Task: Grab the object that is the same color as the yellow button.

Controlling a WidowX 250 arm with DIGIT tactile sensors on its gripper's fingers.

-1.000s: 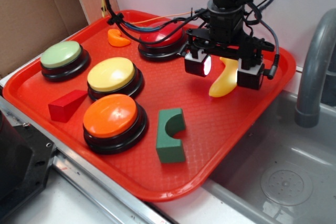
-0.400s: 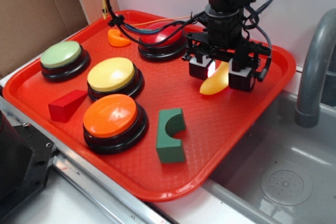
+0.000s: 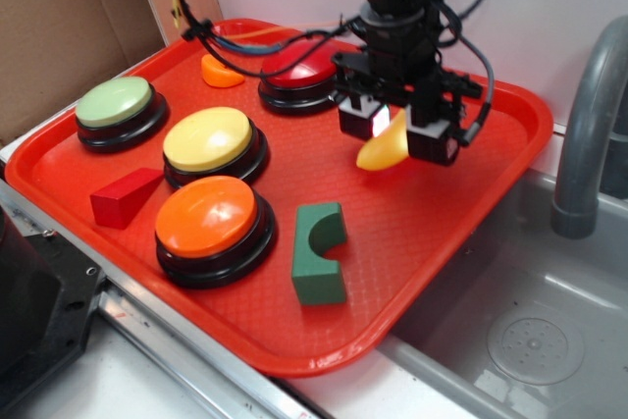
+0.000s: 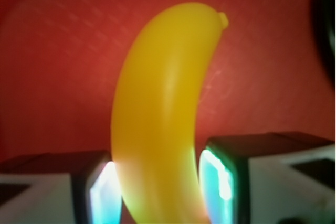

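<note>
Between the pads in the wrist view: gripper point(image 4: 157, 187) clamped on banana point(image 4: 160, 114), long axis running toward 12 o'clock. Banana seemingly rests on the red tray point(image 3: 461, 213), yellow button point(image 3: 208, 138) well apart at 9 o'clock.

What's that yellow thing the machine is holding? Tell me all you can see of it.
It is a toy banana, smooth, glossy and bright yellow, plastic by the look of it, curved, with a small nub at its far tip. The gripper has its jaws closed on one end, one pad against each side. The free end points down and out over the red tray, seemingly still resting on it, with nothing else touching it.
</note>
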